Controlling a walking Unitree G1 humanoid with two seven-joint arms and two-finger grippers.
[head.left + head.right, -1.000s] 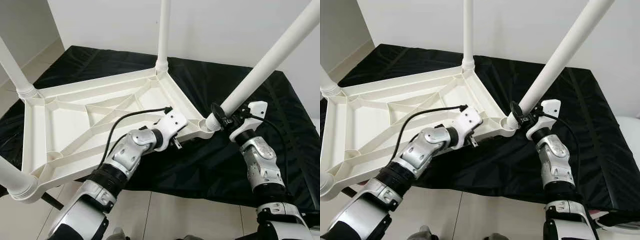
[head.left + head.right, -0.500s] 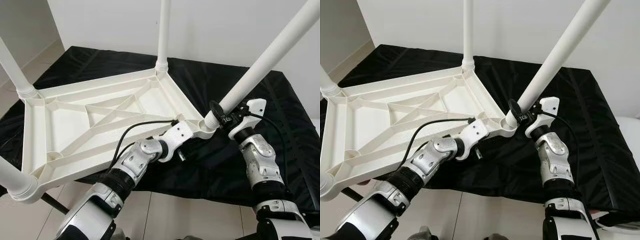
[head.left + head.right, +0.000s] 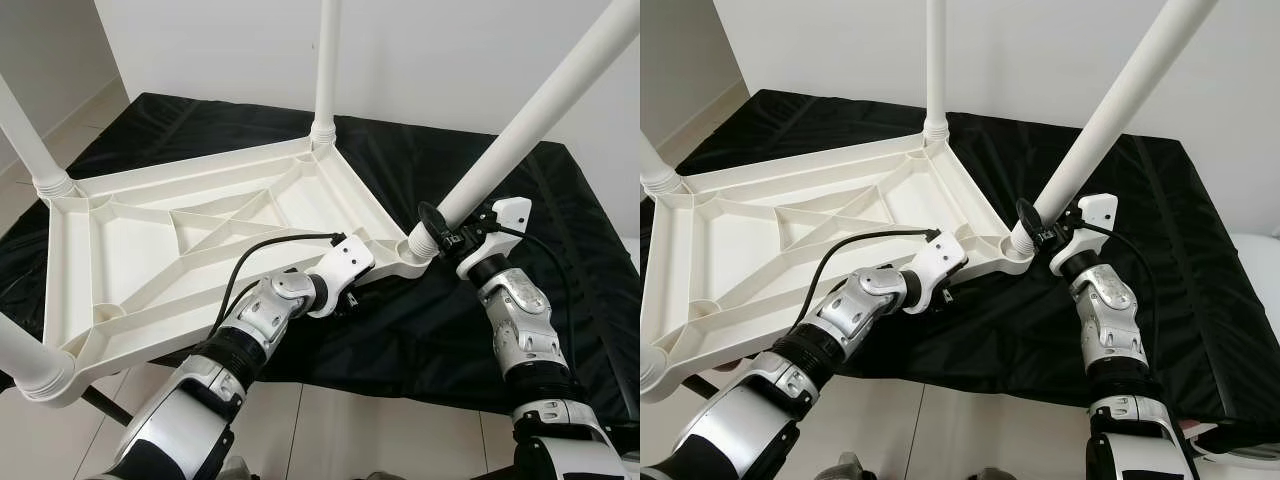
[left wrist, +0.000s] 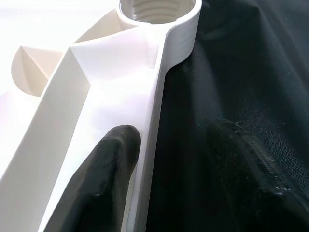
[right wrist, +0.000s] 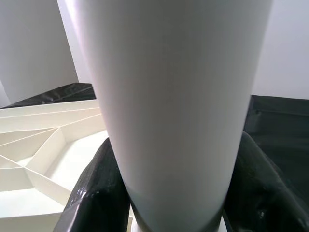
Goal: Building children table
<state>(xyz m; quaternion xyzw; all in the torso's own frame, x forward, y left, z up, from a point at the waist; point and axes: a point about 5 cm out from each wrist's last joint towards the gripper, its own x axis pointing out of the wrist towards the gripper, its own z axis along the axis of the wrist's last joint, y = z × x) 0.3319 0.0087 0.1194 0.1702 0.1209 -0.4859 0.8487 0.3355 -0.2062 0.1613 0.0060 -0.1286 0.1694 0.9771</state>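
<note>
You see the white tabletop [image 3: 170,250] lying upside down on a black cloth [image 3: 500,200] that covers a low surface by a plain white wall [image 3: 450,50]; pale floor tiles [image 3: 330,430] show in front and at the far left. White legs stand up from its corners. Your left gripper [image 4: 169,159] is at the near right edge of the tabletop, jaws open, one finger [image 4: 113,159] on the inner side of the rim and the other over the cloth. Your right gripper [image 3: 440,228] is closed around the tilted leg [image 3: 530,120], just above the corner socket [image 4: 159,9].
</note>
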